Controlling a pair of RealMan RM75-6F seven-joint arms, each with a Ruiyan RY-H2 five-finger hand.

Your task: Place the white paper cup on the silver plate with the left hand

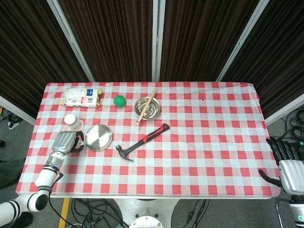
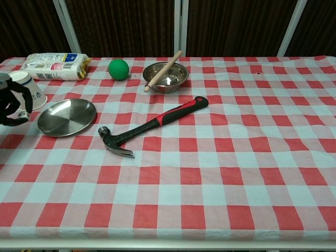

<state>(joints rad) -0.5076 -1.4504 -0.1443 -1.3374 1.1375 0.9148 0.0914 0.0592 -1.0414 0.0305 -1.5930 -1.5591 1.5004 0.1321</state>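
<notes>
The white paper cup stands upside down on the worktop just beyond the silver plate, and the loosely curled left robot hand beside it, holding a small white die, could knock the light cup over.

L hand at 9 o'clock edge, fingers curled, just in front of white paper cup. Silver plate beside it at 3 o'clock. Hammer centre.
</notes>
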